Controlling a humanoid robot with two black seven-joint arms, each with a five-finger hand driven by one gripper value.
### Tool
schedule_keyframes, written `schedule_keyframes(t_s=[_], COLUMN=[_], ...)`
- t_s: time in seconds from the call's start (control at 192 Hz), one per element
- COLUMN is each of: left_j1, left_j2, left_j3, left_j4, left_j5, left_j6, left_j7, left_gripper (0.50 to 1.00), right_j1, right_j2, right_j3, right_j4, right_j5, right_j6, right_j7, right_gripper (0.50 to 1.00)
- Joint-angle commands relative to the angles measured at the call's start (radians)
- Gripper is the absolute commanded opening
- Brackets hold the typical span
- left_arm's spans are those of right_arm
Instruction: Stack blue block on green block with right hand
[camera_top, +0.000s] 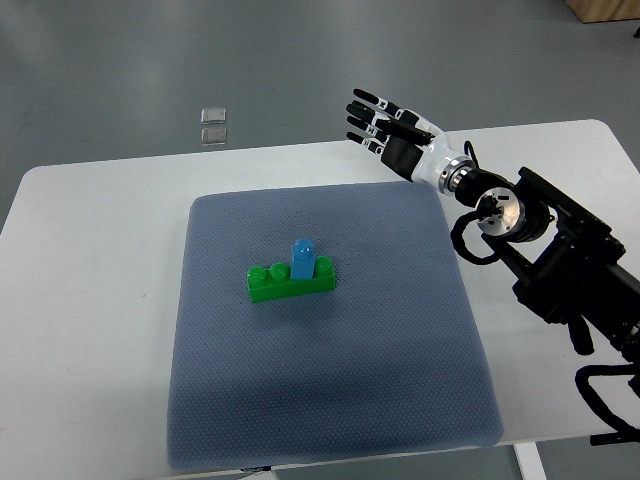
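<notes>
Black right hand spread open, empty, above table edge.

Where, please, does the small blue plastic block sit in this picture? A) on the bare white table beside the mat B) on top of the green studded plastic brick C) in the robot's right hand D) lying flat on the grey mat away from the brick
B: the small blue plastic block stands upright on the green studded plastic brick in the middle of the grey mat, while the right hand is open and empty above the mat's far edge.
</notes>
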Motion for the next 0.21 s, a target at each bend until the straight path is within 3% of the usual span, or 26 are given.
schedule_keyframes(t_s=[0.0,0.204], left_j1=[0.0,0.0], left_j2=[0.0,0.0], left_j3=[0.0,0.0], left_j4=[0.0,0.0], left_j5=[0.0,0.0], left_j6=[0.0,0.0], left_j7=[0.0,0.0], left_gripper=[1.0,1.0], right_j1=[-0.017,-0.022], right_j2=[0.017,0.017], right_j3=[0.026,0.027], right_j4=[-0.036,-0.08], right_j5=[0.061,0.158], right_j6=[0.0,0.003], right_j7=[0.037,0.091], right_gripper=[0.924,0.924])
